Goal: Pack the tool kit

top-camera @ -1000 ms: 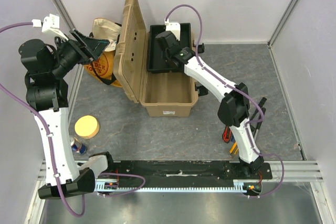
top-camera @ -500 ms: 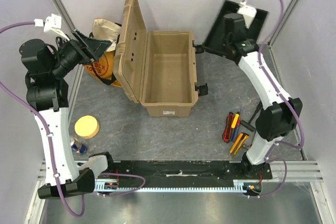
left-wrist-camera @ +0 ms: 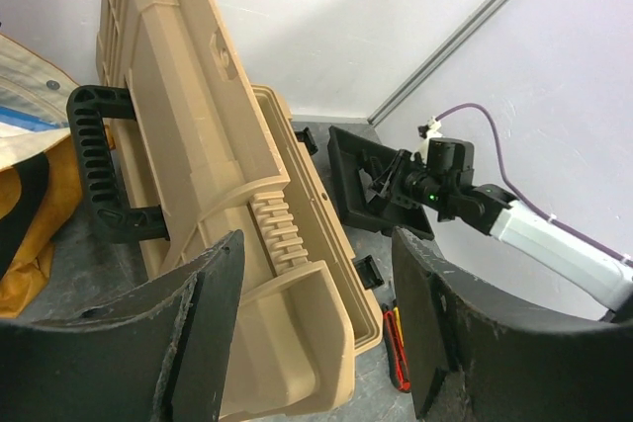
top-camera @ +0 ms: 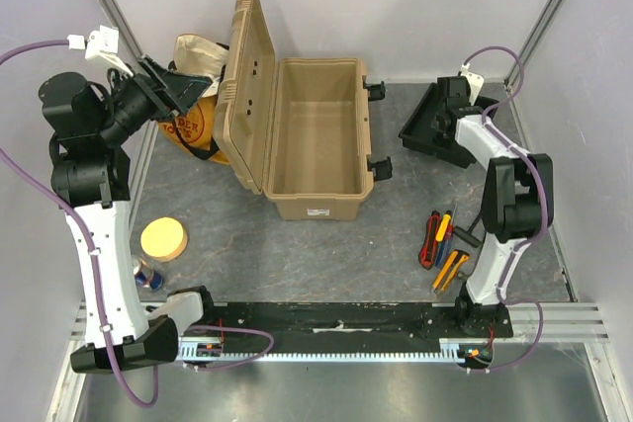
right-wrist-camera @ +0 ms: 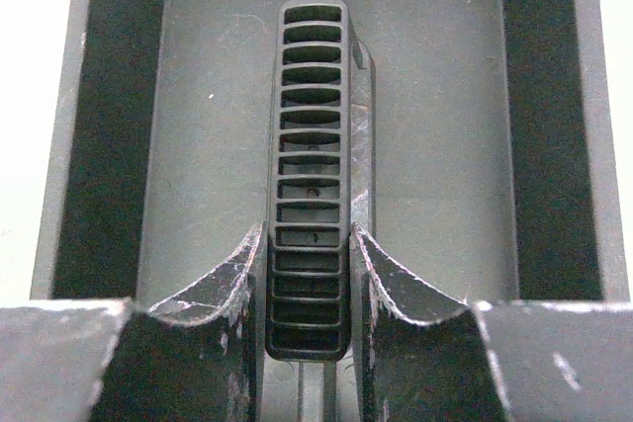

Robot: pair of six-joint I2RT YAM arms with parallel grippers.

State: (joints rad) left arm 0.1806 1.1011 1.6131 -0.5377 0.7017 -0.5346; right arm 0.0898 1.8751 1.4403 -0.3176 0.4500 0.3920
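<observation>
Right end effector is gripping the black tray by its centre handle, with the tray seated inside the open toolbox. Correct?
No. The right end effector does grip the black tray by its centre handle, but the top view shows the tray outside the open toolbox, to its right.

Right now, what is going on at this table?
The right gripper is closed on the handle of the black tray, which is tilted, to the right of the toolbox. The toolbox stands open and empty, with its lid up. The left gripper is open and holds nothing, near the lid. The hand tools lie on the table, not yet packed.
</observation>
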